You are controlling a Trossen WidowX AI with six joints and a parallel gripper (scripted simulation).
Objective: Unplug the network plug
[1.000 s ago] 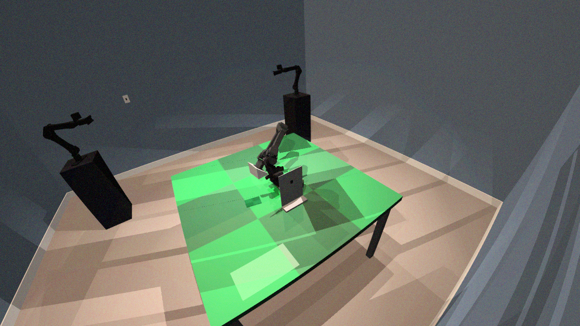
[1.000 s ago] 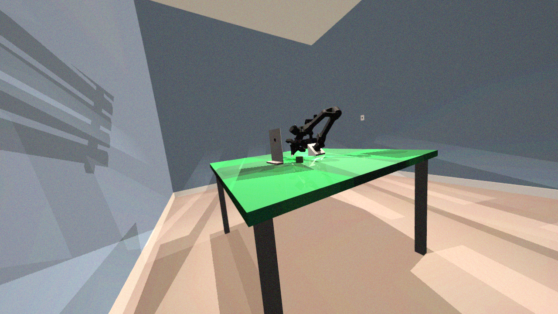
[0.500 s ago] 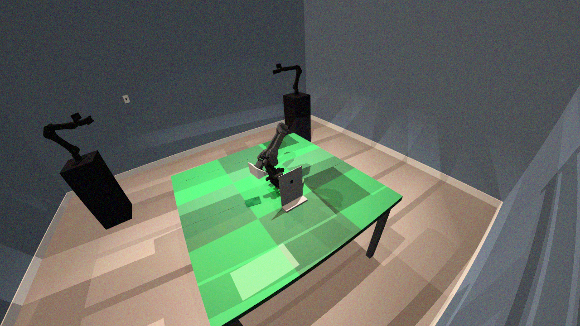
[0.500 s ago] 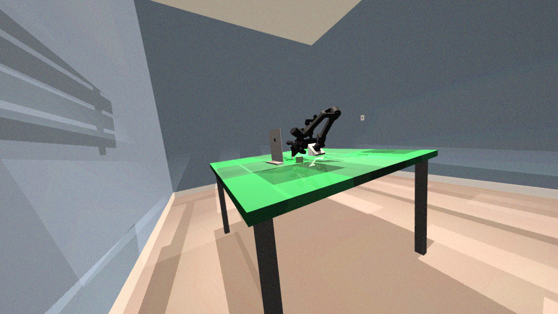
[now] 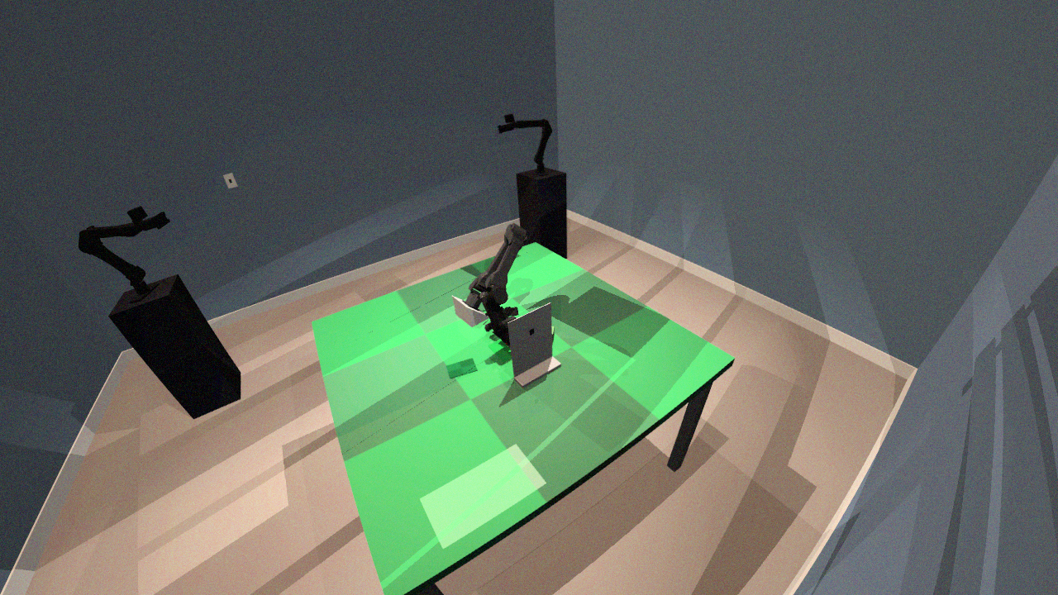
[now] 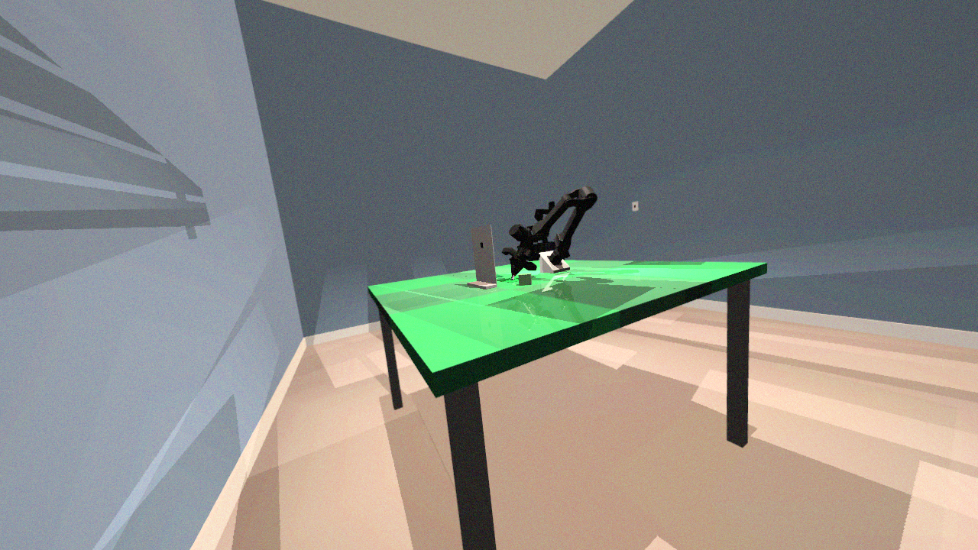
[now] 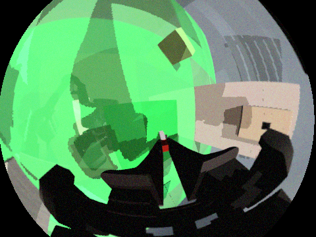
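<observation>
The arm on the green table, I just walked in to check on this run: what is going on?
The arm's gripper is shut on a small red-and-white piece at its fingertips, apparently the network plug. It is apart from the upright panel, whose socket looks vacant, and hangs low over the green table. The plug is not yet released, and I cannot tell whether it is over the marked square.

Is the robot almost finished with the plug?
About halfway. Done: the plug is out, and the socket in the panel shows as a dark hole. In hand: the gripper has its jaws shut on the plug, low over the table. Left: set it in the marked square, let go, lift away.
</observation>
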